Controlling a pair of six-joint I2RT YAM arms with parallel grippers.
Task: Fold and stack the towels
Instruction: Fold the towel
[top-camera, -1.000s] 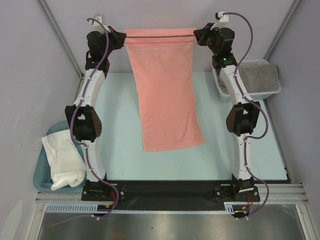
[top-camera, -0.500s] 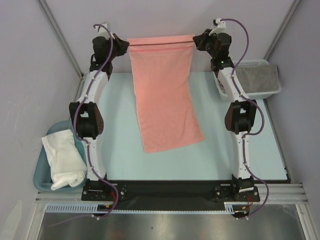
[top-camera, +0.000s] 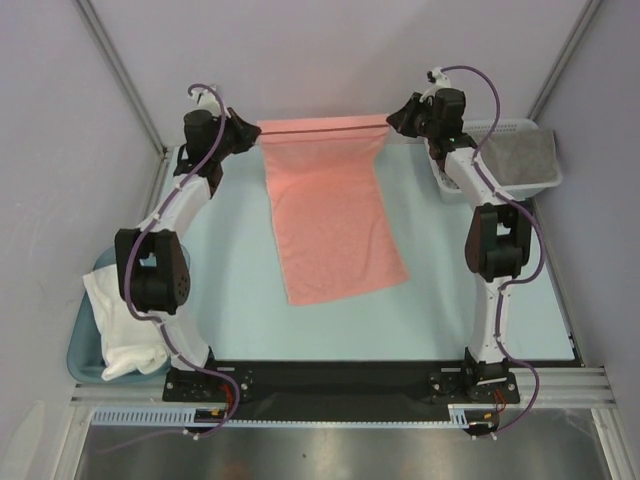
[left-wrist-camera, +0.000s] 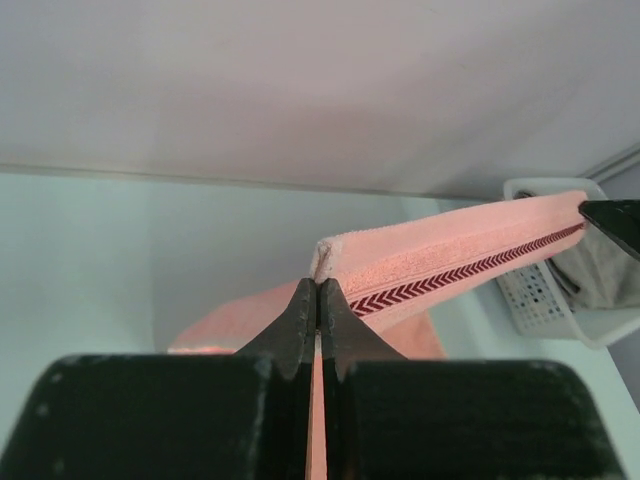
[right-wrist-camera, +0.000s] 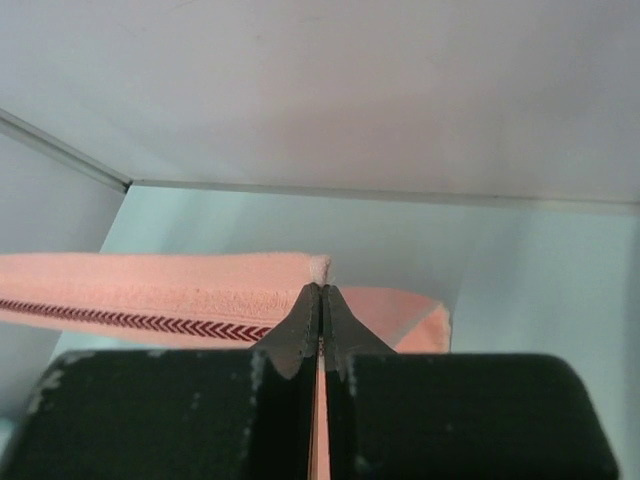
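A salmon-pink towel (top-camera: 335, 215) with a dark chevron band hangs stretched between both grippers at the far edge of the table, its lower part lying on the light blue tabletop. My left gripper (top-camera: 254, 131) is shut on the towel's left top corner (left-wrist-camera: 330, 255). My right gripper (top-camera: 392, 121) is shut on its right top corner (right-wrist-camera: 318, 267). A white towel (top-camera: 125, 320) lies folded in the teal tub at the near left. A grey towel (top-camera: 520, 158) lies in the white mesh basket at the far right.
The teal tub (top-camera: 84, 350) stands off the table's left edge beside the left arm's base. The white mesh basket (top-camera: 545, 185) stands at the far right, also in the left wrist view (left-wrist-camera: 545, 295). Grey walls close the back and sides.
Both grippers have come down and moved nearer the table with the pink towel; more of the towel now rests on the table and its top edge sits lower.
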